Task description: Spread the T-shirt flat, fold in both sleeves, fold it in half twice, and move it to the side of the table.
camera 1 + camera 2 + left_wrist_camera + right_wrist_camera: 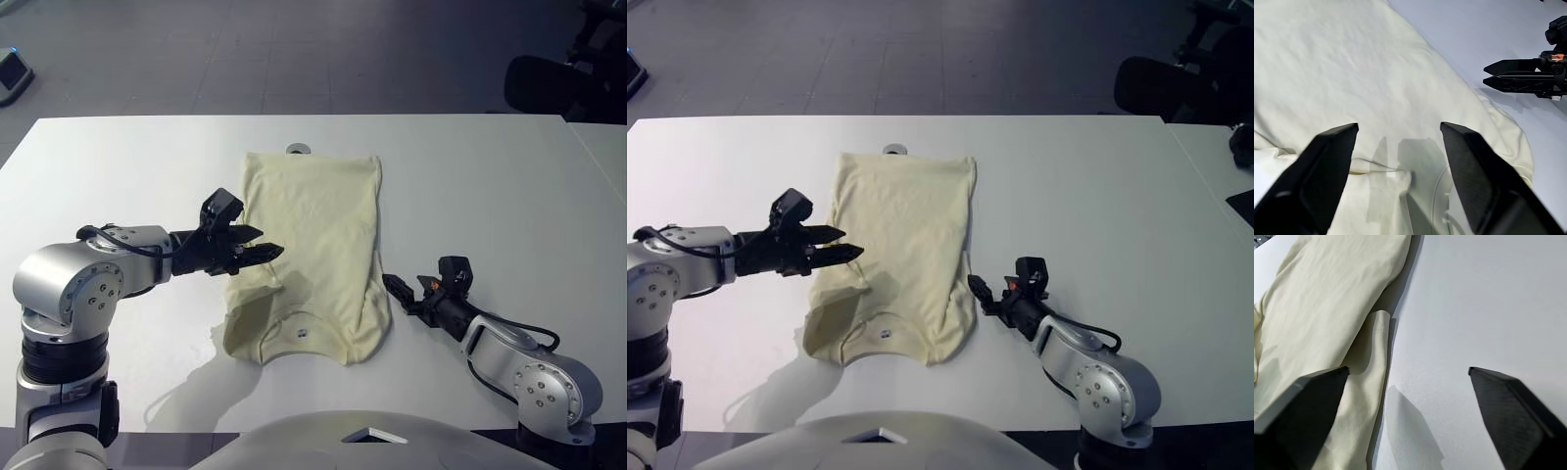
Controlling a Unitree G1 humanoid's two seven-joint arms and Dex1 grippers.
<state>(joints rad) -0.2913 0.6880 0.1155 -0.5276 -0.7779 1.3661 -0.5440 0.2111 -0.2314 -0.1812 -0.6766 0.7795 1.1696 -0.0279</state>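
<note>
The left gripper [269, 253], spread, hovers over the T-shirt [313, 235] edge; the right gripper [397, 292], also spread, sits just beside it. I think both should pinch the near corners evenly.

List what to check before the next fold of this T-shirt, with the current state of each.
1. Both sleeves of the T-shirt folded in: ok.
2. Cloth lying flat: not ok, the collar end is puckered on the robot's left.
3. Left gripper jaws open, over the T-shirt's left edge: ok.
4. Right gripper jaws open, beside the T-shirt's right edge: ok.
5. Bare table at the side for setting it down: ok.
</note>
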